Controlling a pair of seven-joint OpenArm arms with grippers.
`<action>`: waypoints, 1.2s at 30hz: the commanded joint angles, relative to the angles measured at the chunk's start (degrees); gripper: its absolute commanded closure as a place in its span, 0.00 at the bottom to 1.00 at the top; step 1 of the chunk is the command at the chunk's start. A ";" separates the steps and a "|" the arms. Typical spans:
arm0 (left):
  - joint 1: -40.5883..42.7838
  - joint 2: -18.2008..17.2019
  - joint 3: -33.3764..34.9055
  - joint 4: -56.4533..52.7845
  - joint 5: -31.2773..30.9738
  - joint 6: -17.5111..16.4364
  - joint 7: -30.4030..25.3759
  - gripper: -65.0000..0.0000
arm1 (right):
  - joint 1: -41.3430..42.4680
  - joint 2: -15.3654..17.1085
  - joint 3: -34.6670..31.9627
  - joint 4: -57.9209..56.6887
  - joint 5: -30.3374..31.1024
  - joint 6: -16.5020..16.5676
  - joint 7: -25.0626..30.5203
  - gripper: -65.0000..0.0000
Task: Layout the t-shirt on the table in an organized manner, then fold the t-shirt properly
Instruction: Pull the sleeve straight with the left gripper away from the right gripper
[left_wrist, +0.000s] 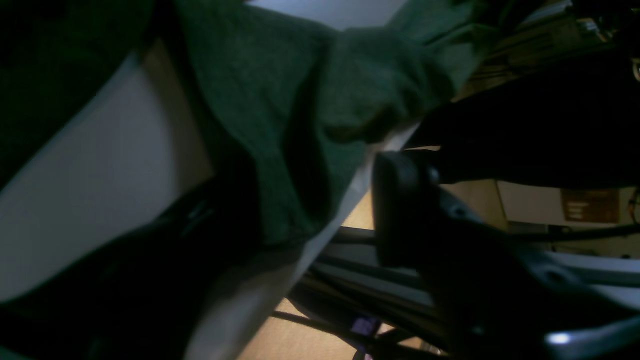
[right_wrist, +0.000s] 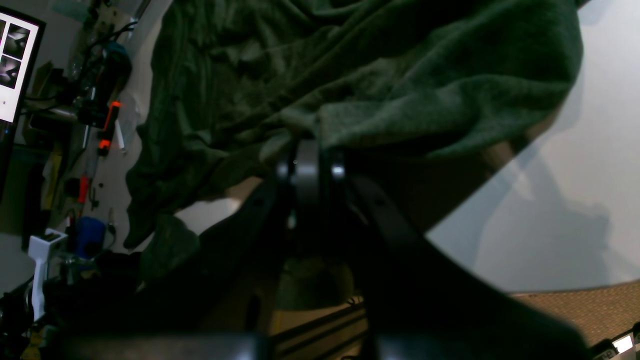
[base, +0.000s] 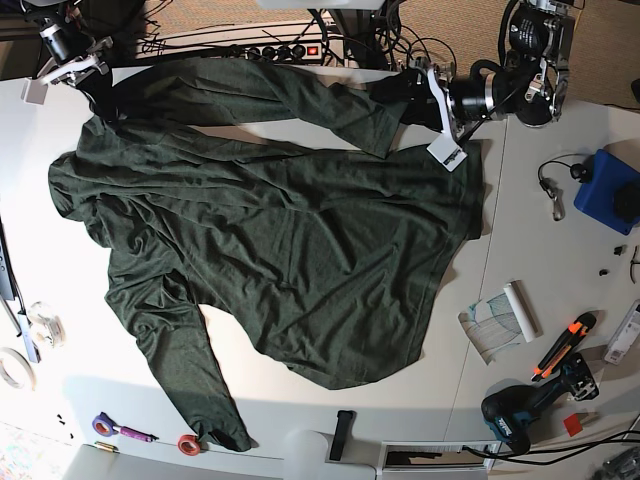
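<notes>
t-shirt | dark green knit, creased | spread on white table

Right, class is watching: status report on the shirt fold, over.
Right gripper shut on t-shirt edge. Left gripper straddles fabric, grip unclear. Spread t-shirt rumpled, top sleeve folded over. Red tape roll beside lower cuff, not touching.

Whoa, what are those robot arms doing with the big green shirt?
Two arms are laying the shirt out on the table. The right gripper pinches cloth at one far corner. The left gripper has cloth between its fingers at the other far side; how tightly, I can't tell. The shirt lies mostly open but wrinkled, not folded yet.
</notes>
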 joint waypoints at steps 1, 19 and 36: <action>0.04 -0.50 0.15 -0.11 3.65 1.27 2.69 0.64 | -0.26 0.68 0.26 1.03 1.77 0.08 0.99 0.98; 0.20 -3.41 -21.24 0.94 -27.83 -10.70 18.44 1.00 | -0.52 0.96 0.35 1.07 2.19 0.08 0.99 0.98; 3.08 -4.00 -21.24 4.72 -27.83 -10.70 18.44 1.00 | -8.48 3.98 0.33 15.08 2.19 0.08 0.99 0.98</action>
